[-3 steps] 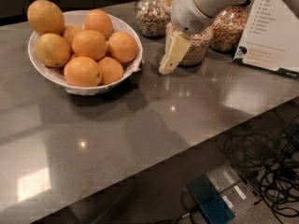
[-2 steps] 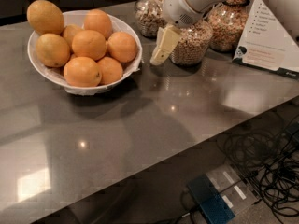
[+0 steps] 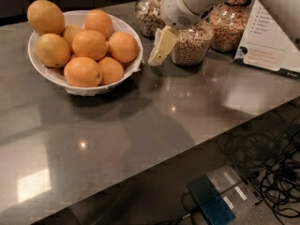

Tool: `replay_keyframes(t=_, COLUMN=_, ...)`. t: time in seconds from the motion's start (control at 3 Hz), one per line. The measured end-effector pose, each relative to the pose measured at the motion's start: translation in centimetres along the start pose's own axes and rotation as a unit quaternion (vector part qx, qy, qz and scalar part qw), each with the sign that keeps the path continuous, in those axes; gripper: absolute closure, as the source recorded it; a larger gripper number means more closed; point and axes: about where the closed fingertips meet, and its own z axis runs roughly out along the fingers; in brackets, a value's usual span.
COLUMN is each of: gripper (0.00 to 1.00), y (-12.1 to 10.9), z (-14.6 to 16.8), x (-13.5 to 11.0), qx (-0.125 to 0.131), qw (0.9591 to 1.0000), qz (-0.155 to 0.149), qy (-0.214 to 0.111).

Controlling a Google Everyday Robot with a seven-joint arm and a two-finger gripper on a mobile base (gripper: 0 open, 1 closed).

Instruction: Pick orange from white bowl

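A wide white bowl [image 3: 47, 74] with a crinkled liner sits at the back left of the grey table. It holds several fruits: deep-orange oranges such as the front one [image 3: 83, 71] and the middle one [image 3: 89, 44], and paler yellow-orange fruits at the left [image 3: 53, 50] and top left [image 3: 45, 16]. My gripper [image 3: 157, 56] hangs from the white arm [image 3: 187, 3] just right of the bowl, above the table, pointing down and left. It holds nothing that I can see.
Glass jars of cereal [image 3: 190, 43] stand behind the gripper, with more at the back [image 3: 149, 13] and right [image 3: 229, 25]. A white printed card [image 3: 267, 43] stands at the right. Cables [image 3: 262, 158] and a blue box [image 3: 211, 203] lie on the floor beyond the table's edge.
The arm and gripper have moved left, from in front of the jars toward the bowl's right rim. The fruits and bowl have not moved.
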Motion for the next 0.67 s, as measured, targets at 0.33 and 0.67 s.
replay_keyframes(t=0.33, gripper=0.00, y=-0.01, z=0.38, x=-0.08, qx=0.000, qw=1.0000, qz=0.005, qy=-0.008)
replay_keyframes(t=0.67, gripper=0.00, y=-0.20, z=1.10, x=-0.57, qx=-0.001, qw=0.9997, qz=0.002, qy=-0.024)
